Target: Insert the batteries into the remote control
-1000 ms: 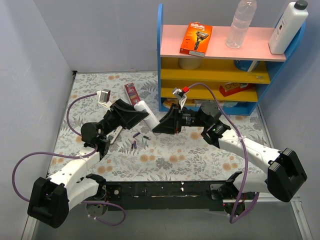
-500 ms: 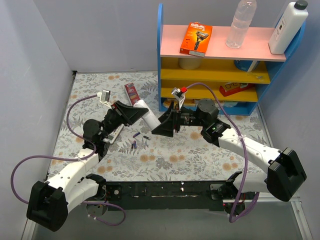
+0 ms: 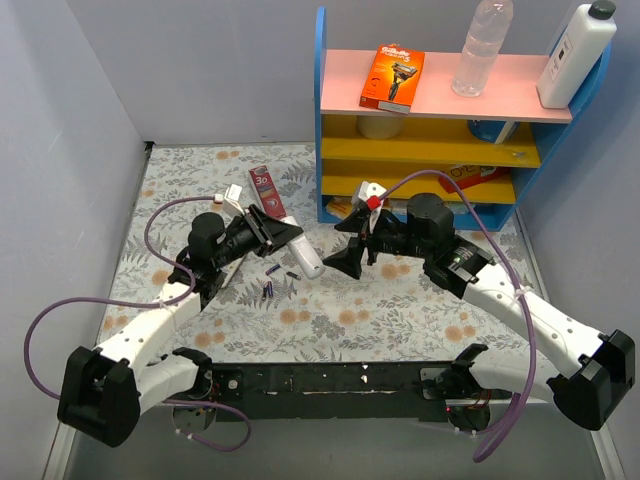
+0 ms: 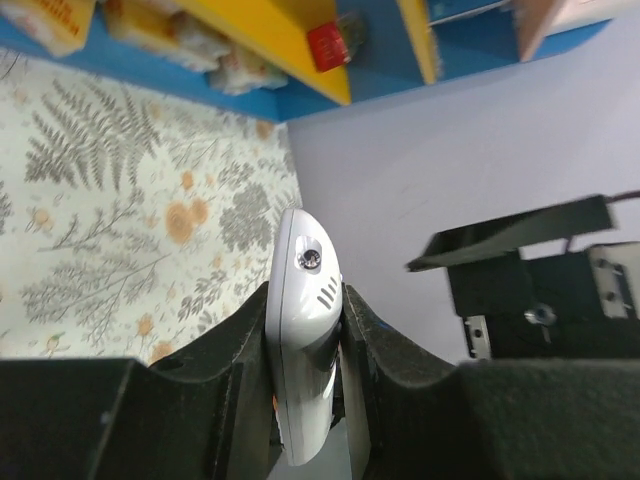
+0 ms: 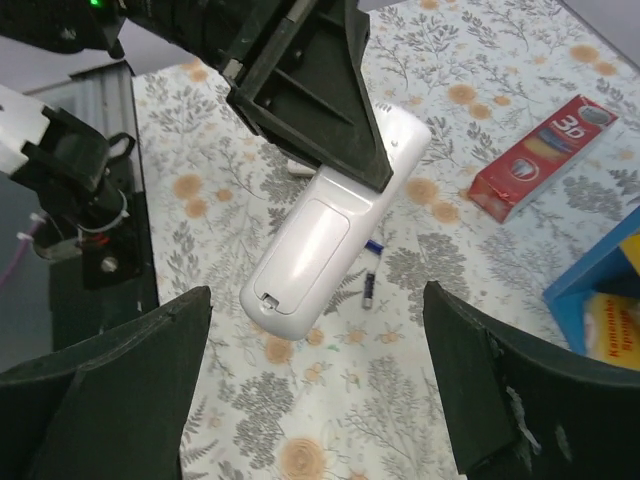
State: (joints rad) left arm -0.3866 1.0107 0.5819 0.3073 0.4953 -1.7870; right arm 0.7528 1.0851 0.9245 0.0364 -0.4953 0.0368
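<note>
The white remote control (image 3: 306,258) hangs tilted above the table, and my left gripper (image 3: 284,233) is shut on its upper part. In the left wrist view the remote (image 4: 303,300) sits edge-on between both black fingers (image 4: 225,380). The right wrist view shows its back (image 5: 320,245) with the battery cover closed. My right gripper (image 3: 346,246) is open just to the right of the remote, apart from it, with its jaws wide (image 5: 315,400). The batteries lie loose on the floral cloth under the remote: slim dark cylinders (image 3: 268,290) (image 3: 293,275), two seen from the right wrist (image 5: 369,291).
A blue and yellow shelf unit (image 3: 430,150) stands at the back right, close behind my right arm. A red toothpaste box (image 3: 265,187) (image 5: 540,155) lies on the cloth behind the left gripper. A razor pack and bottles stand on the shelf top.
My right gripper opened and drew back to the right, off the remote. My left gripper shut on the remote and swung it down toward the right.
</note>
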